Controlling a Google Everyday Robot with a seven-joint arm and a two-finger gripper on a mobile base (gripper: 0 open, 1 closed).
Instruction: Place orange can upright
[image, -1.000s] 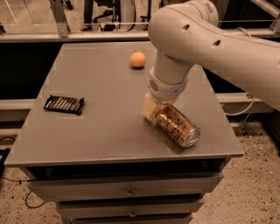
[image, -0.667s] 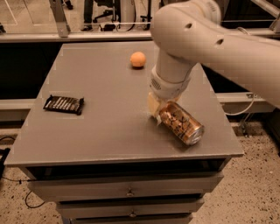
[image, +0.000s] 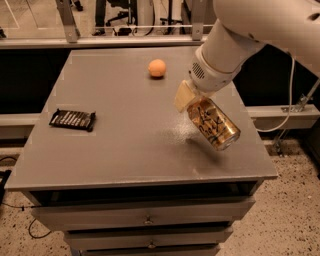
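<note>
Over the right side of the worktop (image: 125, 150): claw (image: 194, 102) is pinching the orange can (image: 215, 125) by its upper end. Can is tilted, lower end pointing down-right, and looks clear of the surface judging by the shadow. To do this well: rotate the wrist until the can axis is vertical, lower until the base sits flat, only then let go, else it tips. Right edge is near, so bias inward. Orange ball (image: 157, 68) and dark wrapper (image: 73, 119) are well apart, no conflict.
</note>
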